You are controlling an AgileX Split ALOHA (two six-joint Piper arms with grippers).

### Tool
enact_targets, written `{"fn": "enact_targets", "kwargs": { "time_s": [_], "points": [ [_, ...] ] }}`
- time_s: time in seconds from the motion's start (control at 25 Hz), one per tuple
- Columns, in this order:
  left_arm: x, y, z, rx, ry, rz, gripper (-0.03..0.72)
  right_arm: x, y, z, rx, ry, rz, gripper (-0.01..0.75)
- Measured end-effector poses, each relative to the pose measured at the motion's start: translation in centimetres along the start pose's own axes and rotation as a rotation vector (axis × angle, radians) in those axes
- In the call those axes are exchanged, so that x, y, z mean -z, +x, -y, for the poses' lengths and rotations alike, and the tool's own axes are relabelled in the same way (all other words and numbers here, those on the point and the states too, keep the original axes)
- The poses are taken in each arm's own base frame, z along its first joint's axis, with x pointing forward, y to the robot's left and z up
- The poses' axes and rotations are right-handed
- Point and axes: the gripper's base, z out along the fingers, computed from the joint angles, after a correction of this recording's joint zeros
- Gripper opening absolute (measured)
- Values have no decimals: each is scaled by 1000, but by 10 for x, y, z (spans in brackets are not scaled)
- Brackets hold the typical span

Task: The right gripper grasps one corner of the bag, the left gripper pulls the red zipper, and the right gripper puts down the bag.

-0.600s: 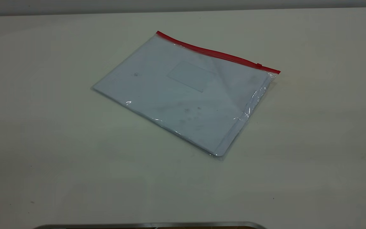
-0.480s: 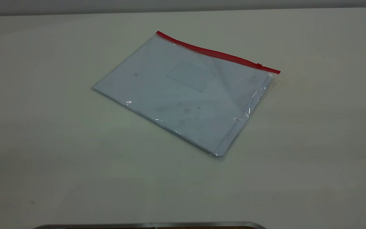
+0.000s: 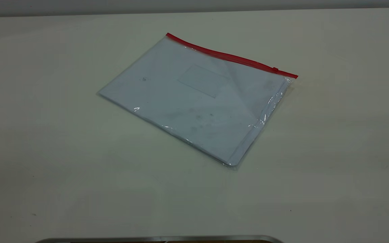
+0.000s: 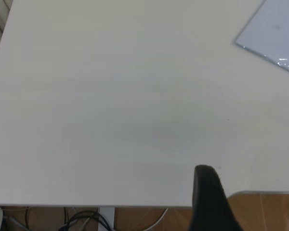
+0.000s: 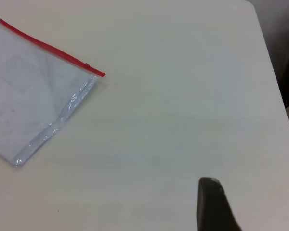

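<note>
I see the bag (image 3: 194,98) lying flat on the pale surface (image 3: 46,152), set at an angle a little toward the far side, with open room on every side of it. The red zipper (image 3: 230,57) runs along its far long edge; the small slider tab (image 3: 275,69) sits close to the right-hand end, just short of the corner of the bag (image 3: 292,77). The plastic is clear, white paper shows through, and a faint rectangular label pocket (image 3: 203,81) sits near the middle (no writing I can read).

Only one dark finger of the left gripper (image 4: 209,199) shows, near the surface's front edge, well apart from the bag. Likewise the right gripper (image 5: 212,204), well clear of the zipper corner. The left pair of jaws stands open; the right is open too, though I cannot tell how far.
</note>
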Motion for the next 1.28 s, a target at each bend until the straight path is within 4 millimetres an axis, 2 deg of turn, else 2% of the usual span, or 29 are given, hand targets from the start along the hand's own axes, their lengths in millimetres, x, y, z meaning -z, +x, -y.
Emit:
{"fn": "enact_targets", "kwargs": {
  "time_s": [1.08, 1.16, 1.28],
  "points": [
    [0, -1, -1, -4, -8, 2, 507, -1, -1, -3, -12, -27, -8, 427],
    [1, -8, -2, -3, -16, -1, 507, -7, -6, -7, -31, -73, -57, 427],
    [-3, -33, -1, 8, -1, -45, 507, -26, -21, -13, -19, -140, -144, 427]
  ]
}}
